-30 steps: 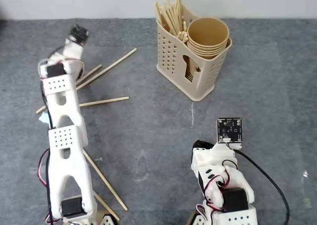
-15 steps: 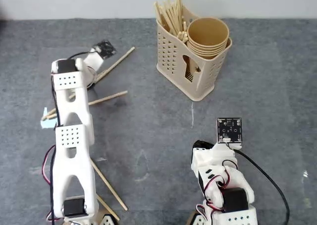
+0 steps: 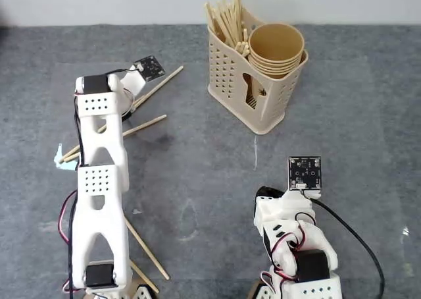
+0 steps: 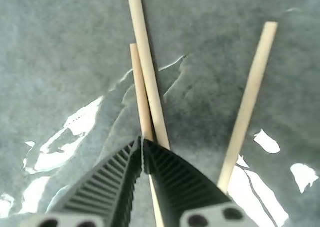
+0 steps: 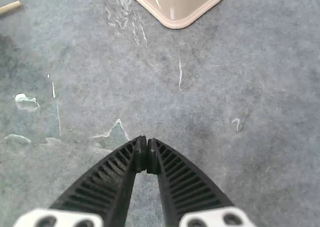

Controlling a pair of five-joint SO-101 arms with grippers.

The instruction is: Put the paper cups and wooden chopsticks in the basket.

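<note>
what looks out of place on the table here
Several loose wooden chopsticks lie scattered at crossed angles on the grey mat left of the basket, some partly under the left arm. The basket already holds stacked paper cups and a chopstick bundle. Nothing looks spilled or broken.

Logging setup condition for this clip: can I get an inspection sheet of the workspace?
Surface: grey mat, with shiny patches.
Job's things: basket holds stacked cups and chopsticks; loose chopsticks lie on the mat.
Clutter: pale blue scrap beside the left arm.
Grippers: left gripper shut, tips over loose chopsticks; right gripper shut over bare mat.
Cables: black cable at the right arm.
Surroundings: pale wall behind the mat.
</note>
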